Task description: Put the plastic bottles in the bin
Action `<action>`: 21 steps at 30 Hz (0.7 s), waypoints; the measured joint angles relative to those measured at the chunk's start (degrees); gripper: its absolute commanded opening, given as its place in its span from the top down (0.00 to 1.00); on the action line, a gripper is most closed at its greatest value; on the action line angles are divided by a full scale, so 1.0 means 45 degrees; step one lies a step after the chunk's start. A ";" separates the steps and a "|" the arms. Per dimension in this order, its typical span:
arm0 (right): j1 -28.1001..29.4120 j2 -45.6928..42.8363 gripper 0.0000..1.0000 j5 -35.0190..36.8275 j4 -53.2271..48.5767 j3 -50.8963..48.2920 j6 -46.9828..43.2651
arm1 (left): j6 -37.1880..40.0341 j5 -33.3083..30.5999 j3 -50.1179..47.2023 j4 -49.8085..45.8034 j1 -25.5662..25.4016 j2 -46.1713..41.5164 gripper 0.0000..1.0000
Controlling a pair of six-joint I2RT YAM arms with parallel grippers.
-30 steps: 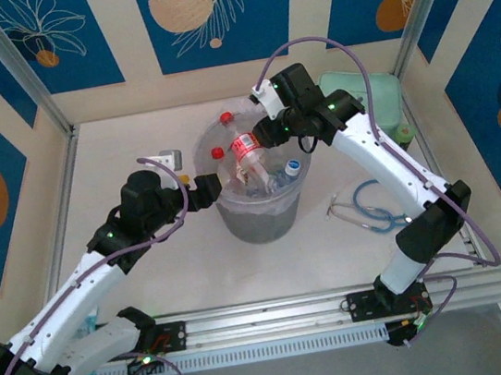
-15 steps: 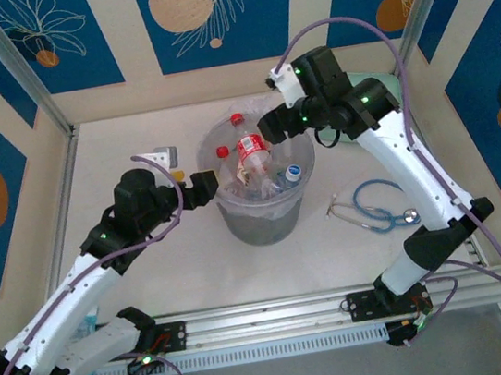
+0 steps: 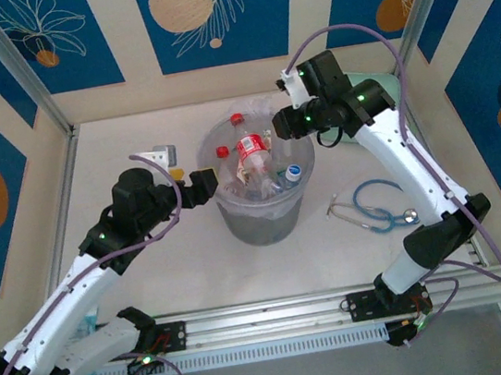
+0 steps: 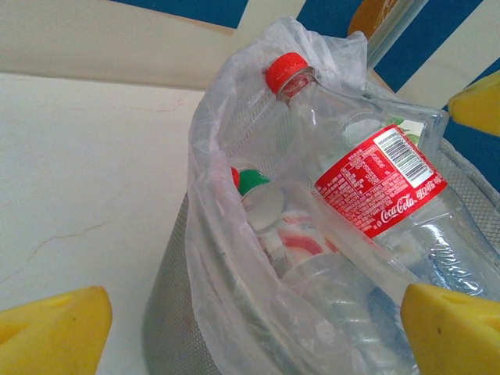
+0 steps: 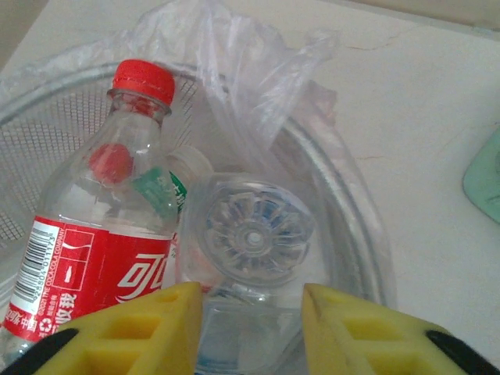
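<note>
Top external view: pale off-white table (image 3: 150, 267) inside a booth, aluminium rail along the near edge, metal posts at the far corners.
Walls: cream, set with blue panels bearing orange discs and white feathery leaves.
Loose items: blue stethoscope (image 3: 375, 212) lying flat to the right of the bin; mint green case (image 3: 389, 93) at far right, partly behind the right arm.
Bin (image 3: 261, 225): round, grey mesh, upright near mid-table, lined with a crinkly clear bag (image 4: 226, 117) ruffled up above the rim.
Contents: plastic bottles (image 3: 264, 181) piled inside. Red-labelled bottle (image 3: 248, 149) uppermost and slanted, red cap leaning on the bag at the far rim. Blue-capped bottle (image 3: 293, 171) toward the right side. Green cap (image 4: 251, 182) and a second red cap lower in the pile. One clear bottle base (image 5: 254, 234) turned upward.
Left gripper (image 3: 202, 187): just beside the bin's left rim, jaws spread wide, yellow pads (image 4: 51, 328) far apart, nothing between them.
Right gripper (image 3: 278, 132): over the far-right rim, yellow pads (image 5: 156, 328) drawn close with a narrow gap. Clear plastic visible in that gap, pinched or merely beneath, cannot tell.
</note>
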 measured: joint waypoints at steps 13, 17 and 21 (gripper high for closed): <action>-0.2370 -0.4269 0.27 -0.1797 0.0364 -0.4765 0.2263 | 0.0486 -0.0359 0.0117 -0.0452 0.0029 0.0204 0.00; -0.2365 -0.4658 0.37 -0.2890 0.0782 -0.6057 0.3007 | 0.0850 -0.0816 0.0427 -0.1394 0.0418 -0.0437 0.00; -0.2176 -0.4760 0.44 -0.3691 0.1651 -0.7048 0.3915 | 0.1064 -0.1554 0.0967 -0.2657 0.2093 -0.1316 0.00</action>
